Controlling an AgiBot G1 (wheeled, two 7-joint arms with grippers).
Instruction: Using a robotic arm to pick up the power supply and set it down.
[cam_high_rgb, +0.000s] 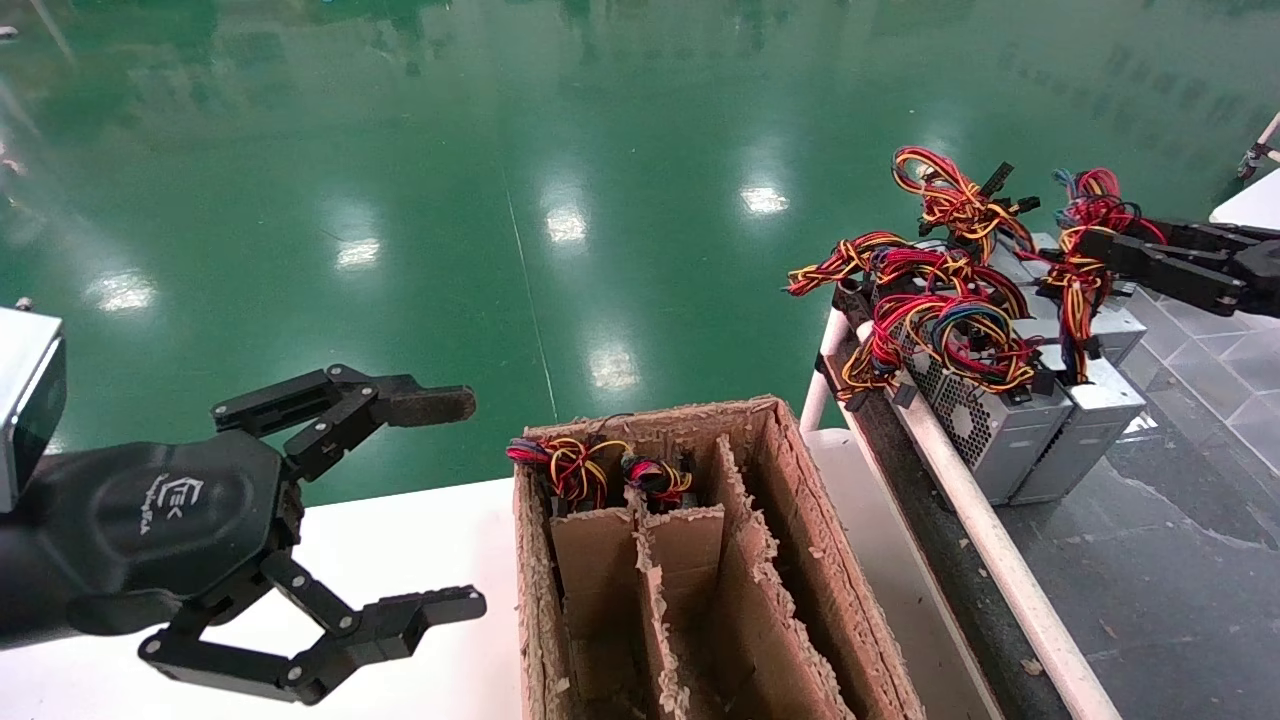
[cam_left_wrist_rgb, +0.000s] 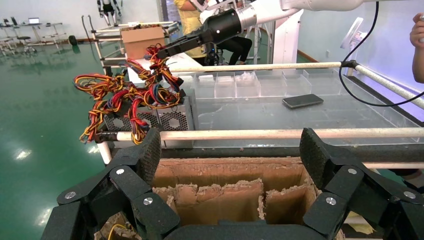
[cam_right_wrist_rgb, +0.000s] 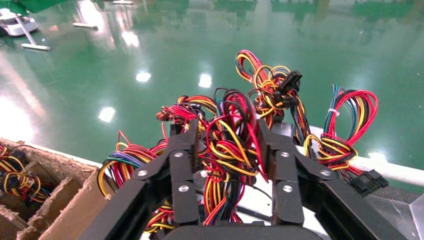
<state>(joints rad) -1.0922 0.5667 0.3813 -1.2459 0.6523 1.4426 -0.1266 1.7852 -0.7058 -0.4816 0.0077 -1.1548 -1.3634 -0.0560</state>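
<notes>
Grey power supplies (cam_high_rgb: 1010, 440) on the bench: three visible. Cardboard box (cam_high_rgb: 800, 560): one. Grippers: two.

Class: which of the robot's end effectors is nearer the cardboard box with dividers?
Left. The left end effector hangs open just beside the brown cardboard box with dividers; the right end effector is farther away, among the power supplies' wire bundles.

Glossy green floor (cam_high_rgb: 500, 150) carrying bright reflections of ceiling lights (cam_high_rgb: 565, 225). White tabletop (cam_high_rgb: 400, 540) with a divided cardboard box (cam_high_rgb: 780, 520). White rail (cam_left_wrist_rgb: 280, 133) edging a grey work surface (cam_left_wrist_rgb: 280, 110); a dark phone (cam_left_wrist_rgb: 302, 101) lies there. Distant shelving rack (cam_left_wrist_rgb: 107, 37) holds a carton (cam_left_wrist_rgb: 142, 40).
</notes>
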